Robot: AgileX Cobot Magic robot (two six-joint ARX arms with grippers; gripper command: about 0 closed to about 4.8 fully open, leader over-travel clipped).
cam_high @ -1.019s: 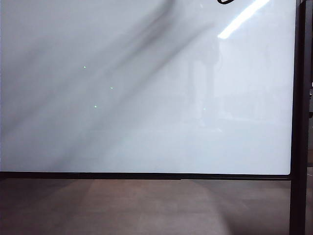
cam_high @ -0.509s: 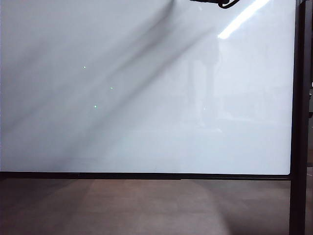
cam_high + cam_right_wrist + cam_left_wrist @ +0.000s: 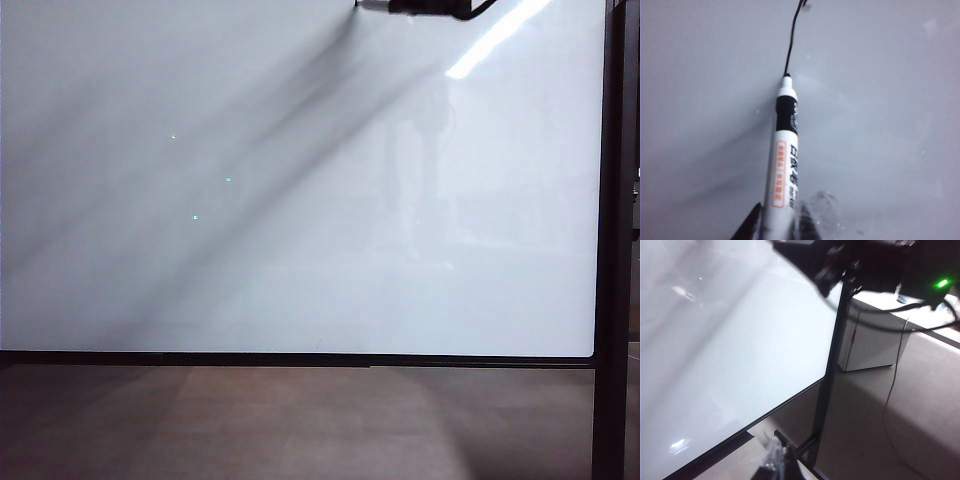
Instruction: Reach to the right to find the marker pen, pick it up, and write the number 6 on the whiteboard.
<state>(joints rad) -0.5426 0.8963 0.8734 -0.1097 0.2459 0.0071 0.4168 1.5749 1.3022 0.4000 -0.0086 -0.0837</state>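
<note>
Writing is under way: right gripper [image 3: 777,227], at the whiteboard's [image 3: 300,250] twelve-to-one o'clock edge, clamps the marker pen [image 3: 783,155] with its tip on the number 6's [image 3: 790,45] first stroke, needing a curl closed next; left gripper's [image 3: 775,465] state is unclear.

- Whiteboard [image 3: 300,250] was glossy white, thin black frame, grey diagonal shadow bands across it, bright light streak at top right
- Faint green dots [image 3: 228,180] speckled the board
- Marker pen [image 3: 782,155] was white, black band near tip, orange label block, black lettering
- Ink stroke [image 3: 790,45] was thin black
- Floor [image 3: 300,420] was brown
- Cabinet [image 3: 872,347] was white
- Right gripper [image 3: 775,227] looked black
- Left gripper [image 3: 777,465] looked dark with clear pads
</note>
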